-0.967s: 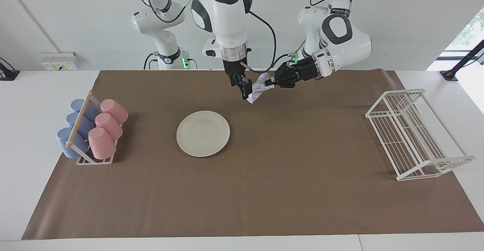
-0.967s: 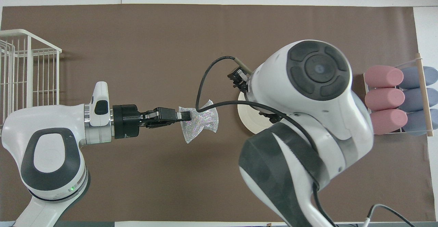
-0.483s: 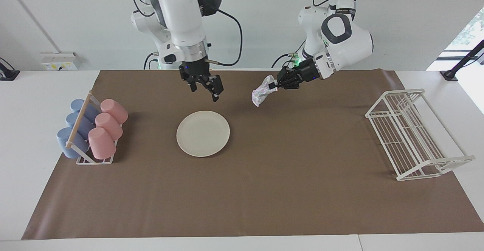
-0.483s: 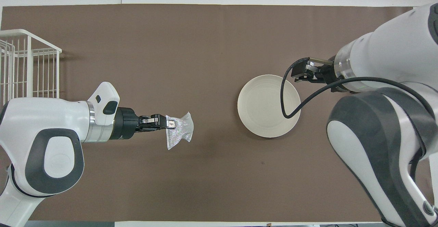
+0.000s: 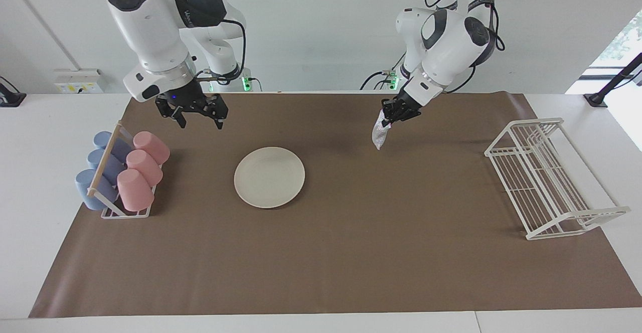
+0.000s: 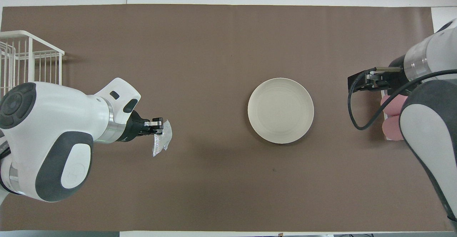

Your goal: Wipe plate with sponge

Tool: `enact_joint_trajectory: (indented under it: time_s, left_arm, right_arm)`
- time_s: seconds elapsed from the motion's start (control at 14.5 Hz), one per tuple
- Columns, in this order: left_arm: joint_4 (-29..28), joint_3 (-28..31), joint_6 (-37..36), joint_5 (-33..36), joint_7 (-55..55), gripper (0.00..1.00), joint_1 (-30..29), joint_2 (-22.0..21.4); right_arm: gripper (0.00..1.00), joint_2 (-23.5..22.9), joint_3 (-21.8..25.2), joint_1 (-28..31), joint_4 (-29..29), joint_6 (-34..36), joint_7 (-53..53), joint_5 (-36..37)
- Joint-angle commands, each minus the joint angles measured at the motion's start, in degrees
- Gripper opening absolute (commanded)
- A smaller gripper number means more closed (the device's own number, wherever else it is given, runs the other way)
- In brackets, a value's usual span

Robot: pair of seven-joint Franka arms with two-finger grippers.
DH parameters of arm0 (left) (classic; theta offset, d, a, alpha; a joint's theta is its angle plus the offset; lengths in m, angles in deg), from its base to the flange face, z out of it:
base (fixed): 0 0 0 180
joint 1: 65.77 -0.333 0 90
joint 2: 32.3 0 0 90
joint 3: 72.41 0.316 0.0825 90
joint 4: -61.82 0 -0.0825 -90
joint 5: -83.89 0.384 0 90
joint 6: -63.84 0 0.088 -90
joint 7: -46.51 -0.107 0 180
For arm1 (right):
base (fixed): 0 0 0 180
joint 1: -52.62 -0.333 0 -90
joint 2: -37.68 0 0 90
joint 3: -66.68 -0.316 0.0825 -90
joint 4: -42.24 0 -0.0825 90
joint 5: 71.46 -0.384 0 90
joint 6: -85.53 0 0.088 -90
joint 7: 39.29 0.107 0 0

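Note:
The cream-white plate point(image 5: 269, 177) point(image 6: 281, 110) lies flat and bare on the brown mat. My left gripper point(image 5: 385, 120) point(image 6: 157, 124) is shut on the top edge of the silvery mesh sponge point(image 5: 378, 135) point(image 6: 161, 142). The sponge hangs limp in the air over bare mat, well to the wire-rack side of the plate and touching nothing. My right gripper point(image 5: 200, 121) point(image 6: 360, 84) is open and holds nothing. It hovers over the mat between the plate and the cup rack.
A rack of pink and blue cups point(image 5: 120, 175) point(image 6: 391, 117) stands at the right arm's end of the mat. At the left arm's end stands a white wire dish rack point(image 5: 546, 177) point(image 6: 28, 62). The brown mat point(image 5: 351, 253) covers most of the table.
My right gripper left the sponge and swung past the plate toward the cup rack. My left gripper carried the sponge toward the wire rack end, and the sponge now hangs downward.

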Motion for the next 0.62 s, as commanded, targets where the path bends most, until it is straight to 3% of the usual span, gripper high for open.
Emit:
enact_joint_trajectory:
  time_s: [0.0,0.28,0.41,0.55]
  left_arm:
    - [7.19,0.54,-7.55,9.48,4.62,0.0,0.73,3.56]
    - [10.09,0.54,-15.37,21.17,6.12,0.0,0.73,4.27]
    - [13.42,0.45,-20.11,28.11,7.09,0.0,0.82,7.15]
    - [17.73,0.45,-26.0,33.57,7.53,0.0,2.04,10.67]
  right_arm:
    - [1.0,1.46,-0.9,0.56,-0.98,0.51,-1.46,0.64]
    - [1.0,1.9,1.2,-0.14,-0.98,1.48,-6.46,1.6]
    - [1.0,2.25,6.37,-4.87,-0.98,1.74,-6.73,4.93]
    - [1.0,2.51,7.19,-5.59,-1.15,1.92,-6.73,5.12]
